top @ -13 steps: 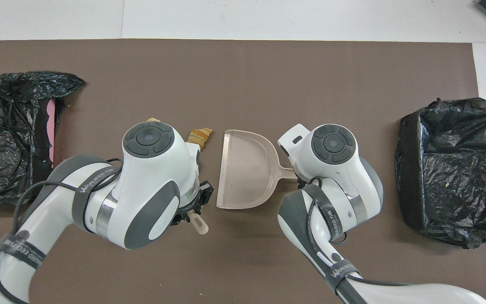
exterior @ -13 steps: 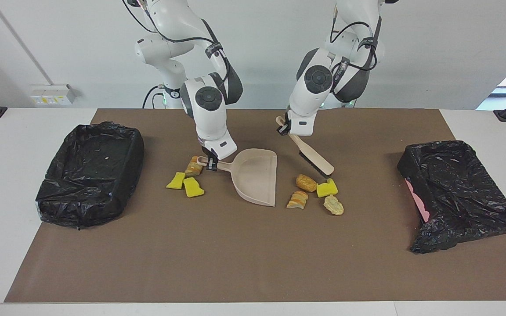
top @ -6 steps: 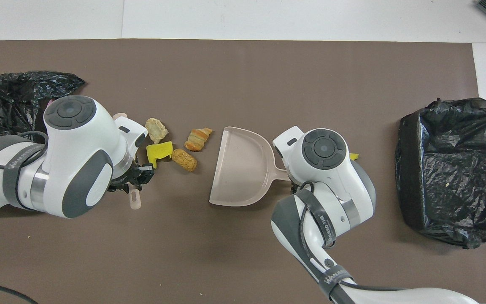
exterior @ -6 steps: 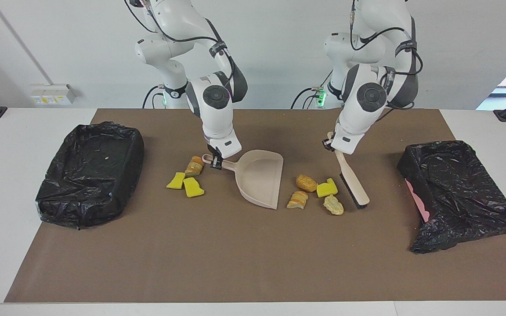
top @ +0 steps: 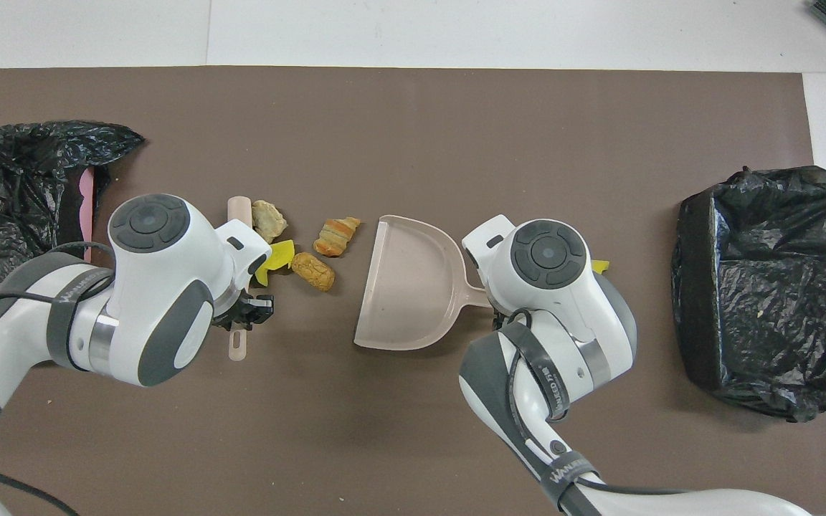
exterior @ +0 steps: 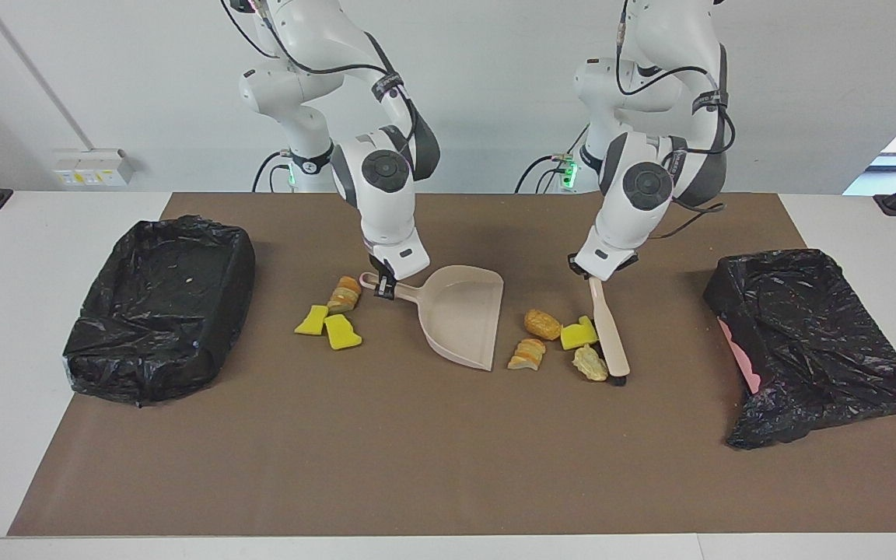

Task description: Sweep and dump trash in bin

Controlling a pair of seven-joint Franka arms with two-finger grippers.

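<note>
**Sweep not started — all trash on the mat, both tools gripped**

Left gripper (exterior: pixel 597 274) is clamping the brush (exterior: pixel 608 333) by its handle — jaws shut on it, bristle end down on the mat (exterior: pixel 432 451), lying just beside the scraps at the left arm's end. Right gripper (exterior: pixel 383 286) is pinching the dustpan (exterior: pixel 460 315) by its handle, jaws narrow on it; the pan is resting flat with its open mouth facing the brush.

Between brush and pan mouth, four pieces are sitting: a yellow sponge chunk (exterior: pixel 577 334), a pale crumbly piece (exterior: pixel 589 363), an orange-brown roll (exterior: pixel 541 323) and a striped bread piece (exterior: pixel 527 354). The sponge and the pale piece are looking like they touch the brush. Nothing is in the pan.

Three more are lying by the pan handle, toward the right arm's end: two yellow sponge pieces (exterior: pixel 327 327) and a tan bread piece (exterior: pixel 344 295). The pan is facing away from them.

Bins: the black-lined bin (exterior: pixel 160 307) at the right arm's end is holding only a speck or two. The second bagged bin (exterior: pixel 806 342) at the left arm's end is showing no trash that I can make out.

My read — tool pickup is done; both clusters, then the dump, are left.
</note>
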